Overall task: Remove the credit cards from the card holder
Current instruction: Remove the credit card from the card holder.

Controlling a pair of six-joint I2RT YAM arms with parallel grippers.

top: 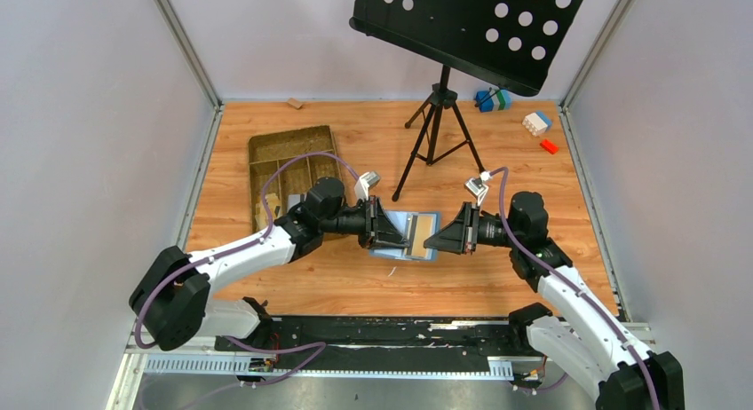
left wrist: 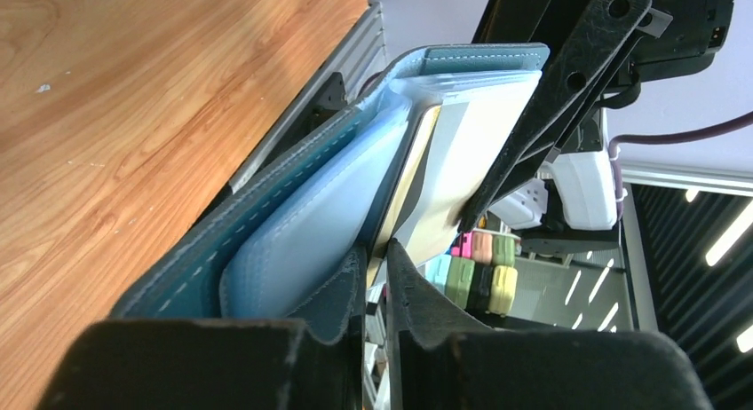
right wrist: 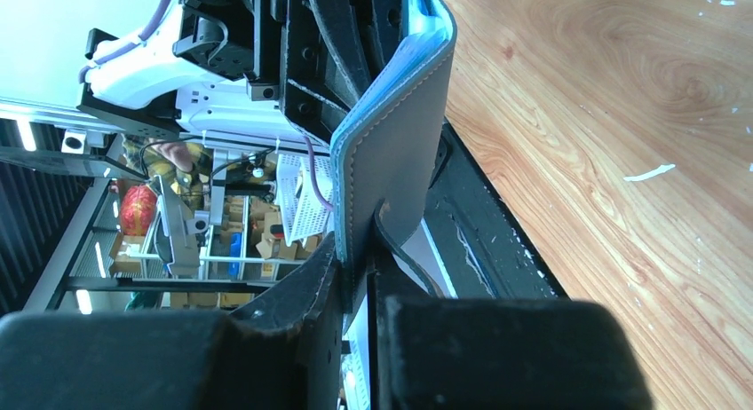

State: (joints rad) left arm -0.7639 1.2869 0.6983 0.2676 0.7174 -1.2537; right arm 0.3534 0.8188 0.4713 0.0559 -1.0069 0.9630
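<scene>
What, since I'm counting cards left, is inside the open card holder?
Inside the card holder show pale blue clear sleeves and a tan card with a dark stripe. Whether more cards sit in the sleeves is hidden.

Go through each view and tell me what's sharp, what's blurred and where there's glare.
Top external: evenly lit, sharp throughout, the card holder clear. Left wrist: the left gripper's fingers are a dark blur along the bottom; ceiling light strips blow out at right. Right wrist: the right gripper's fingers blur likewise; the wooden table is bright, the room behind dim.
</scene>
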